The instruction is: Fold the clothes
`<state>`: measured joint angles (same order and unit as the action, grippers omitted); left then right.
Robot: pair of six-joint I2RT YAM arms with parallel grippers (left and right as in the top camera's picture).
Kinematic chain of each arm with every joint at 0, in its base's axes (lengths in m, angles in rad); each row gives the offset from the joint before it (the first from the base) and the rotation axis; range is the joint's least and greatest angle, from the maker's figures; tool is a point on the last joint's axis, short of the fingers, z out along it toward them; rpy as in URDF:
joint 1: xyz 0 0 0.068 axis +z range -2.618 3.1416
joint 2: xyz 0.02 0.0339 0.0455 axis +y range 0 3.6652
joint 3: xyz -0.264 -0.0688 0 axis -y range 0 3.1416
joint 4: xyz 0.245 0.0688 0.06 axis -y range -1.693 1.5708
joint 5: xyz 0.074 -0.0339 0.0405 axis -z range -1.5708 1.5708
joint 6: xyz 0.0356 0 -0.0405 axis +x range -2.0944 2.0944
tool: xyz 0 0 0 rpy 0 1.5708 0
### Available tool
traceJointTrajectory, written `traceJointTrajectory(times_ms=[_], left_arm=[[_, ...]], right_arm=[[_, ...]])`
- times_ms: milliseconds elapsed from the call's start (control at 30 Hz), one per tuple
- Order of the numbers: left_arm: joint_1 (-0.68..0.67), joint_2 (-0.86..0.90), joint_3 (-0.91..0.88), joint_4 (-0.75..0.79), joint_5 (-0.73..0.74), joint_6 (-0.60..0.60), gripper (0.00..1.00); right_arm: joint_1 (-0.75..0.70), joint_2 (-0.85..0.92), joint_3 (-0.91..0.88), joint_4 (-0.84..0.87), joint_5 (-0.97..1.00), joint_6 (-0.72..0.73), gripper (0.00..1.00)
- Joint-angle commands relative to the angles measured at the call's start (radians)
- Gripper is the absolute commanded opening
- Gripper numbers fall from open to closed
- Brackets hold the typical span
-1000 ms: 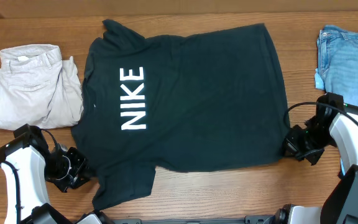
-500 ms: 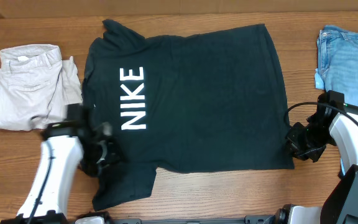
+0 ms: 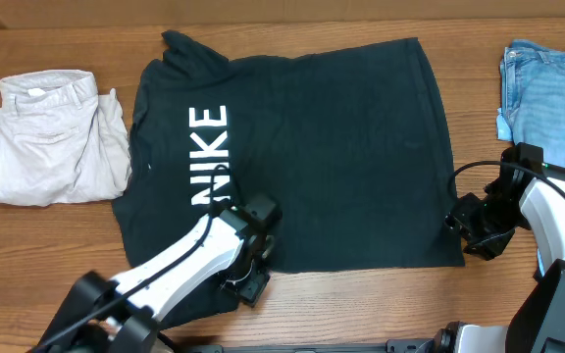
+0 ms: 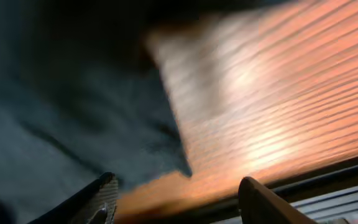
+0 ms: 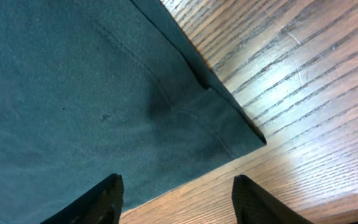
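The black NIKE T-shirt (image 3: 332, 147) is lying flat, lettering up, mid-table, between beige trousers (image 3: 52, 137) toward the left edge and jeans (image 3: 552, 88) at the right edge. The left gripper (image 4: 179, 205) is hovering partly open over the shirt's front-edge side (blurred view). The right gripper (image 5: 176, 202) is partly open, empty, above its front-right hem corner.

A wooden table (image 3: 361, 304) of warm brown, open-grained boards fills the overhead view edge to edge under even light. From the right wrist, its grain runs diagonally, with a pale sheen toward 4 o'clock. The left wrist view is blurred; glare brightens the wood near 2 o'clock, and a dark band (image 4: 303, 180) crosses at 5 o'clock.
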<state>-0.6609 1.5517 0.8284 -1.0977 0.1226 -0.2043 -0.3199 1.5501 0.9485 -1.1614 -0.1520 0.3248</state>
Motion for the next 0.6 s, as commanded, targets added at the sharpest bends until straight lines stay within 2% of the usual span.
traceJointTrajectory(times_ms=[0,133,200,367,467,567], left_arm=[[-0.005,0.059,0.008,-0.024,0.006,-0.141,0.67],[-0.005,0.121,0.008,-0.019,0.024,-0.151,0.66],[-0.005,0.167,0.008,-0.001,0.023,-0.151,0.58],[-0.005,0.220,0.008,0.039,-0.046,-0.154,0.06],[-0.005,0.211,0.032,-0.019,-0.074,-0.216,0.04],[-0.005,0.162,0.129,-0.152,-0.074,-0.251,0.04]], right_arm=[[-0.001,-0.007,0.002,0.008,0.002,0.000,0.61],[-0.001,-0.007,0.002,0.011,0.002,0.000,0.61],[-0.001,-0.007,0.002,0.011,0.002,0.000,0.61],[-0.001,-0.007,0.002,0.011,0.002,0.000,0.61],[-0.001,-0.007,0.002,0.011,0.002,0.000,0.61],[-0.001,-0.007,0.002,0.011,0.002,0.000,0.61]])
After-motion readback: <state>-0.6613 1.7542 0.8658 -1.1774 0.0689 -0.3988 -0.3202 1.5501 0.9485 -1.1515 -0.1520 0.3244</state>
